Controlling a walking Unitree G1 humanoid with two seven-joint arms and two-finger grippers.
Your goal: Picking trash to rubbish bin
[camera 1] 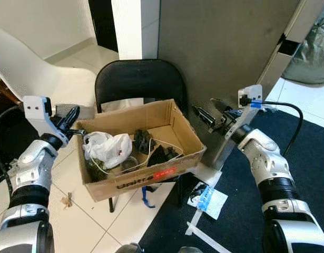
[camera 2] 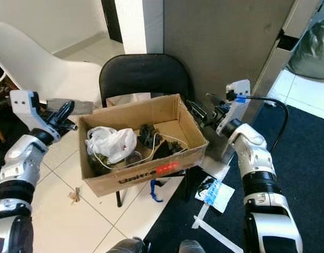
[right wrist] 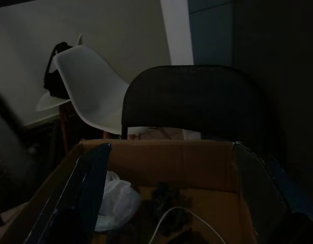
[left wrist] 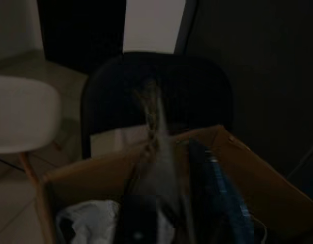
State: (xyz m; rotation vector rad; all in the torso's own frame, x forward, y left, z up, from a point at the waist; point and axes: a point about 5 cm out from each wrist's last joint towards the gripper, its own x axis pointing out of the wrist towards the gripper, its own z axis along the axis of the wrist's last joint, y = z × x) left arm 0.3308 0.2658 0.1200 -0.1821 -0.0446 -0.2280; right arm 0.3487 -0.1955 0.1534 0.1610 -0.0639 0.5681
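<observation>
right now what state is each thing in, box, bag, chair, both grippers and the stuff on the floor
cardboard box: open-topped, resting on the chair seat, partly filled
white plastic bag: crumpled, lying inside the box
white cable: loose, looped over the dark scraps in the box
black chair: upright, under the box
left gripper: at the box's left rim, holding a thin piece of trash
right gripper: jaws open, empty, beside the box's right wall
blue and white wrapper: flat on the dark mat

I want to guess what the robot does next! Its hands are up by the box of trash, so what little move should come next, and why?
Probably bring both arms inward toward the cardboard box sides. The left gripper sits by the box's left corner, and the right gripper hangs just off its right edge with open jaws. The box rests on a black chair and already holds a white plastic bag, so lifting it looks likely.
</observation>
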